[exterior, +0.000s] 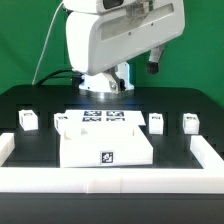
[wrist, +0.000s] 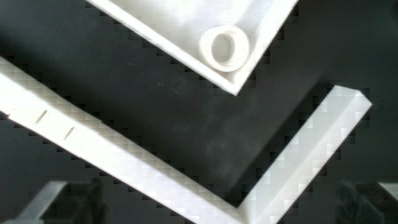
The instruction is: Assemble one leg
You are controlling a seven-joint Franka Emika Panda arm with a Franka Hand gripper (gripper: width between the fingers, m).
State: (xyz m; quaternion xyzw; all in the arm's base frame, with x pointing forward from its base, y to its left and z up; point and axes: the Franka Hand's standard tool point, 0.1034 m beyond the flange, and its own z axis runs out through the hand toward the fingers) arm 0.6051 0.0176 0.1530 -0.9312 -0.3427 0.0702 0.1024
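The gripper [wrist: 217, 205] hangs released, its fingers spread wide with nothing between them, high over a socket [wrist: 226, 45] in the corner of the square panel [wrist: 169, 25]. No leg is held. The leg [exterior: 156, 122] just to the exterior view's right of the marker board [exterior: 100, 118] looks the handiest. The gripper should centre over it, square the jaws to its flat sides, then descend.

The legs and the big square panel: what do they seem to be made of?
The legs look like matt white plastic: even colour, no grain, no shine. The panel looks the same, with a cleanly formed round socket in its corner. Painted wood cannot be ruled out at this picture size.
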